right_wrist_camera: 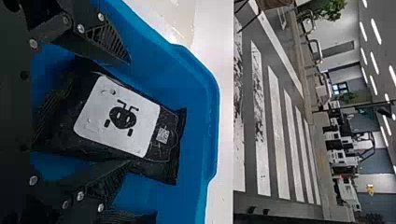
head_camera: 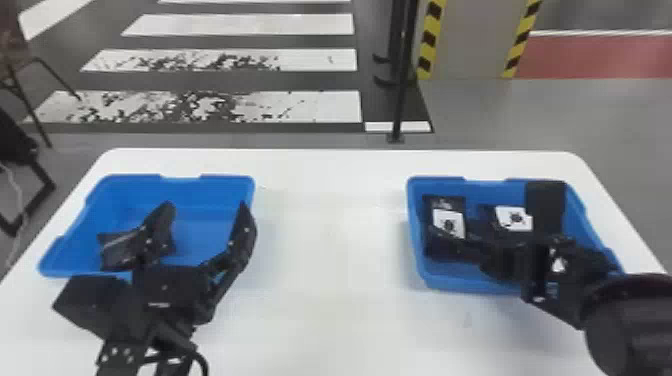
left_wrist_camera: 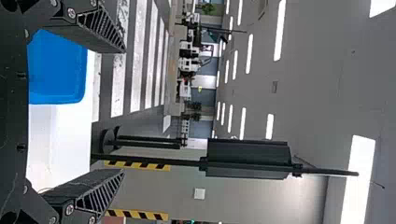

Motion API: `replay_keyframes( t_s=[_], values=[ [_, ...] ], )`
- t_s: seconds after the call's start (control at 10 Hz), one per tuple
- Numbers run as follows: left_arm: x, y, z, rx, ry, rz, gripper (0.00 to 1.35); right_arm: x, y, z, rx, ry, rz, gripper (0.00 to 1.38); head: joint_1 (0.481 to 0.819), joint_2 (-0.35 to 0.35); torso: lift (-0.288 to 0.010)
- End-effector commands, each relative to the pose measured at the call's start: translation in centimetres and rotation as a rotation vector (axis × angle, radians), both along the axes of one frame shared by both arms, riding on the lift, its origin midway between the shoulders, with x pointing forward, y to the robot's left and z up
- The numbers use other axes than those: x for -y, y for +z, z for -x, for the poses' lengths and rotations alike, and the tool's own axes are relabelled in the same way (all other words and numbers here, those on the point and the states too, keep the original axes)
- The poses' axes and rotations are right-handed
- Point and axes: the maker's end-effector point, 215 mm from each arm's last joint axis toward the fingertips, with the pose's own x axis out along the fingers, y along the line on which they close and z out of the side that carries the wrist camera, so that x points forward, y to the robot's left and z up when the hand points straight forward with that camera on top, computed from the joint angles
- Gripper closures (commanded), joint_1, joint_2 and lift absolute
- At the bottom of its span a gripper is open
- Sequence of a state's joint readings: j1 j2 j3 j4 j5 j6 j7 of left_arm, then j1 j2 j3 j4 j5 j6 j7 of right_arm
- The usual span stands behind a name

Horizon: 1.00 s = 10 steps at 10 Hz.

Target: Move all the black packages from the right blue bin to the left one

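Right gripper: the right gripper point(head_camera: 487, 215) is reaching into view over the right blue bin point(head_camera: 417, 240), its two fingers standing well apart and closing on a black package.
Package at the right gripper: a black package with a white label point(right_wrist_camera: 116, 121) is lying below and between those spread fingers, its far end pointing toward the bin's far wall.
Second labelled package: another black package point(head_camera: 515, 218) is resting in the right blue bin, just ahead of the right gripper's body and to the right of the first one; the arm is partly covering it.
Left gripper: the left gripper point(head_camera: 206, 205) is hanging over the left blue bin point(head_camera: 65, 257) with its fingers spread wide, gripping nothing.
Package at the left gripper: a crumpled black package point(head_camera: 117, 250) is lying in the left blue bin, under and beside the left gripper's left finger; the finger is partly hiding it, so whether more packages are lying there I cannot tell.
Table: the white table point(head_camera: 330, 300) is stretching beneath both bins and between the two grippers.
Beyond the grippers: past the table's far edge, a black pole point(head_camera: 400, 100) is standing on the floor in front of a pillar point(head_camera: 465, 40) edged with yellow and black stripes.
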<state>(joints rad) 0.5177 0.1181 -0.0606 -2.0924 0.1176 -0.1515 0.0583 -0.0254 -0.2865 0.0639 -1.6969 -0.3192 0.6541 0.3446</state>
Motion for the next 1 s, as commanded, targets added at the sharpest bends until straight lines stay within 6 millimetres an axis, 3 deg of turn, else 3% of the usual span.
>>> replay_keyframes(
  t_s=[0.0, 0.2, 0.4, 0.6, 0.8, 0.9],
  values=[
    [-0.1, 0.0, 0.0, -0.001, 0.002, -0.004, 0.16, 0.0, -0.2, 0.1, -0.008, 0.005, 0.009, 0.72, 0.695, 0.025, -0.183],
    [-0.2, 0.0, 0.0, -0.001, 0.004, -0.004, 0.16, -0.3, -0.1, 0.3, -0.014, 0.006, 0.0, 1.09, 0.695, 0.027, -0.183],
    [-0.3, 0.2, 0.0, 0.006, 0.006, -0.005, 0.16, -0.6, 0.4, 0.7, -0.001, 0.008, -0.026, 1.13, 0.695, 0.033, -0.183],
    [-0.6, 0.4, 0.0, 0.014, 0.01, -0.006, 0.16, 0.7, 3.0, 1.1, 0.059, -0.018, -0.041, 1.14, 0.695, 0.034, -0.183],
    [-0.4, 0.5, 0.1, 0.018, 0.007, 0.0, 0.16, 0.9, 6.9, 2.5, 0.123, -0.022, -0.092, 1.14, 0.695, 0.02, -0.183],
    [-0.3, 0.5, 0.2, 0.02, 0.006, 0.01, 0.15, -0.9, 9.4, 3.5, 0.148, 0.024, -0.151, 1.14, 0.695, 0.018, -0.183]
  ],
)
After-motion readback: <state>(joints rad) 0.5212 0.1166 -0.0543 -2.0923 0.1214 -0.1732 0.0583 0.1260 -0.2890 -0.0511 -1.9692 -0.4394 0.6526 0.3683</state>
